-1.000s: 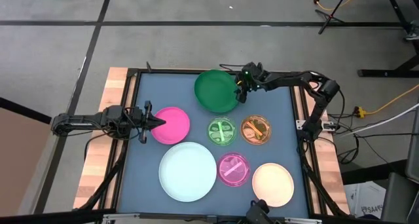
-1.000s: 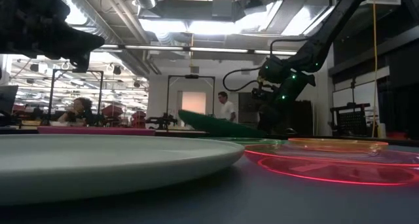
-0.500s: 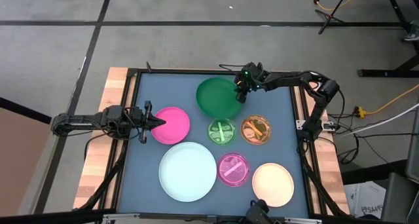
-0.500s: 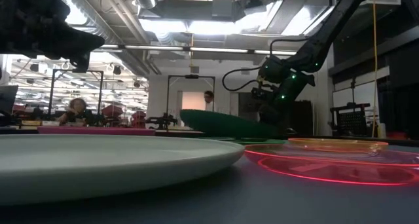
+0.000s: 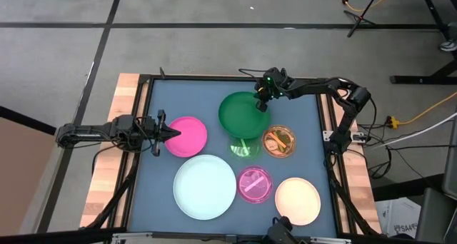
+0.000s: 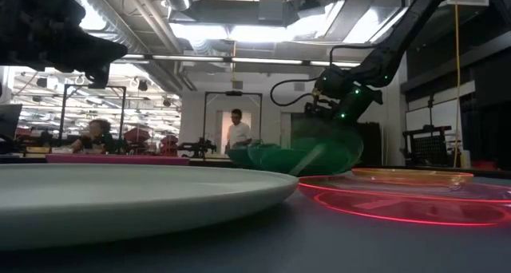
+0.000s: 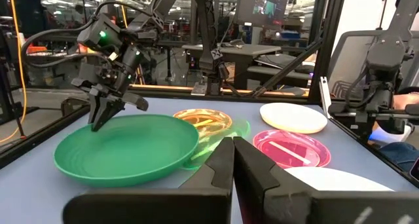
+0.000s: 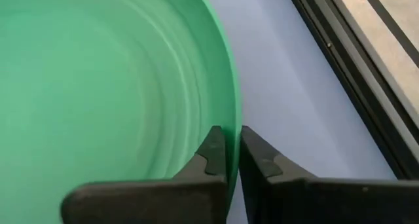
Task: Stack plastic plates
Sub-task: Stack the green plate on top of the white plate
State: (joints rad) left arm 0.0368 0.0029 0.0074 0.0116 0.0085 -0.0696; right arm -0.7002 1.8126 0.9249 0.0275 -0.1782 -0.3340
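R gripper (image 5: 262, 99) grips green plate (image 5: 243, 113) rim.
Jaws pinched on rim; plate overlaps small green plate (image 5: 243, 148). L gripper (image 5: 171, 133) jaws closed, by pink plate (image 5: 189, 135).

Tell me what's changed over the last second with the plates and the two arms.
The right claw closed on the dark green plate rim and drew it toward the table's middle, now partly covering the small green plate. The left claw, shut by the pink plate, and the other plates stayed put, except the small green one, which got pushed and tipped a little.
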